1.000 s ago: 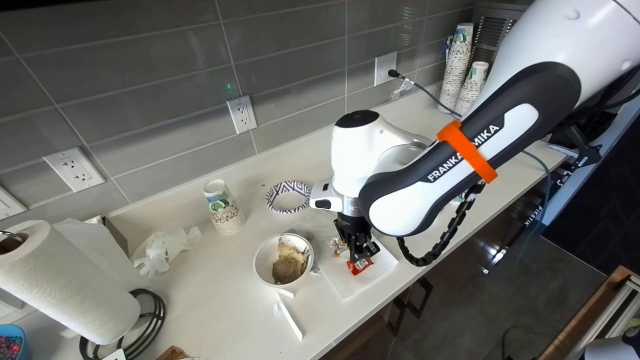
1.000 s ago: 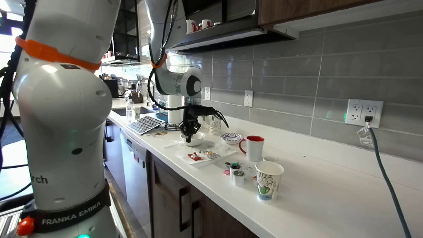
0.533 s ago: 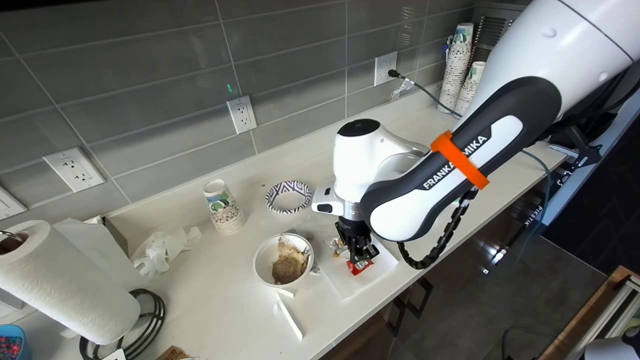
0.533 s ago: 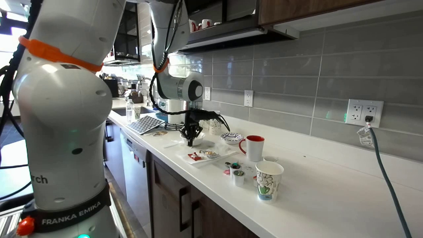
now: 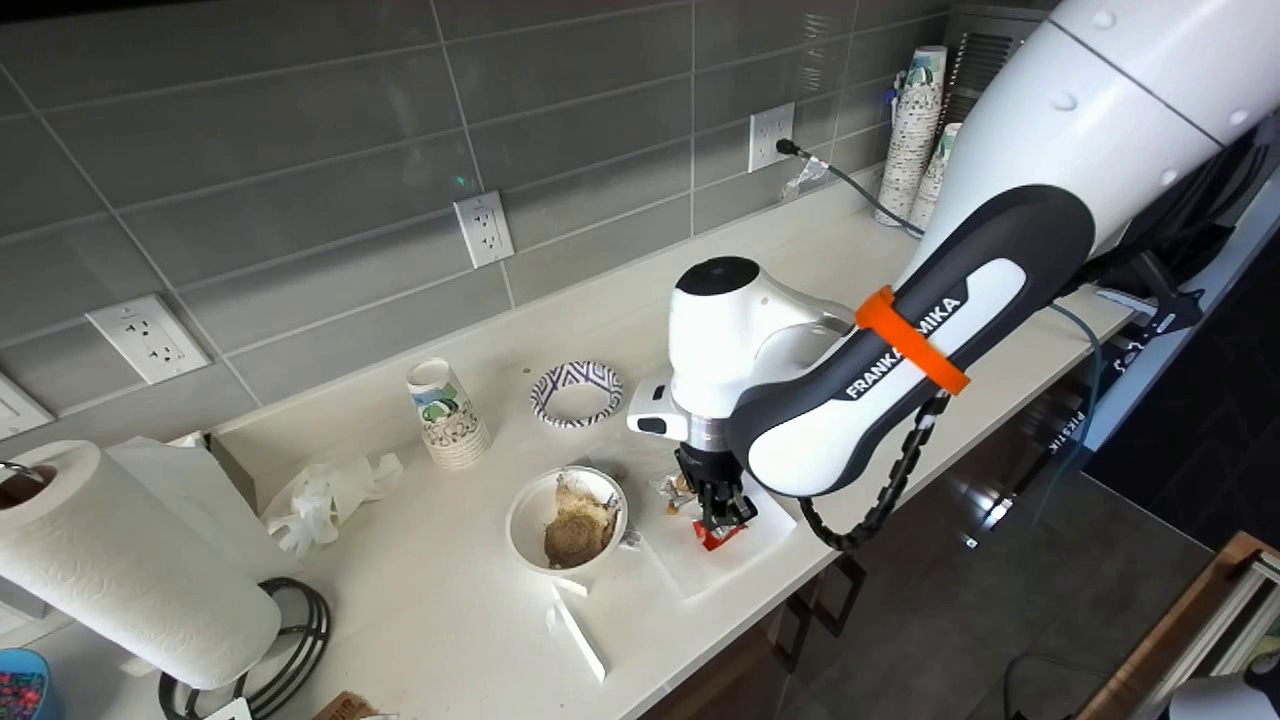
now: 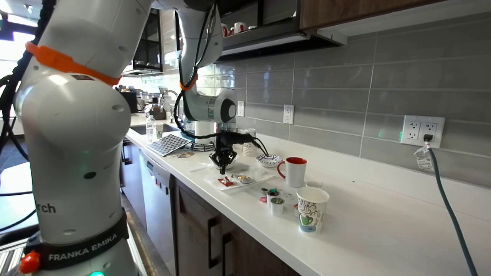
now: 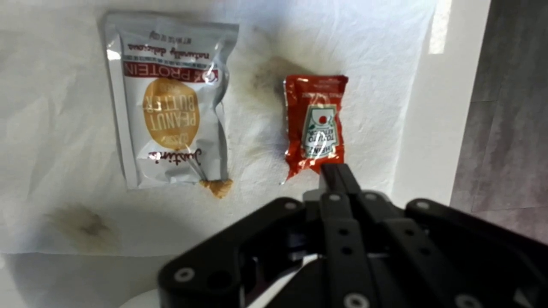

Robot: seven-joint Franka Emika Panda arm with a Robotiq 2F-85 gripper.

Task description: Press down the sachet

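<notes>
- On the counter (image 5: 440, 620), a stained white sheet (image 7: 376, 111) bore the red ketchup sachet (image 7: 314, 122).
- Beside it, apart, lay a silver peanut butter sachet (image 7: 173, 107), a tan blob (image 7: 219, 187) at one corner.
- The gripper (image 7: 337, 172) pointed down, its fingers together, tips overlapping the ketchup sachet's lower edge in the wrist view; contact could not be told.
- Near the sheet stood a white bowl (image 5: 530, 508).

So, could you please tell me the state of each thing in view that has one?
Hand: shut, nothing held
Heinz tomato ketchup sachet: label up, one end ragged
Justin's peanut butter sachet: label up, tan filling showing at one corner
White paper sheet: stained
White bowl: partly filled
Red-and-white mug: upright
Printed paper cup: upright
Black plug: in the wall outlet
</notes>
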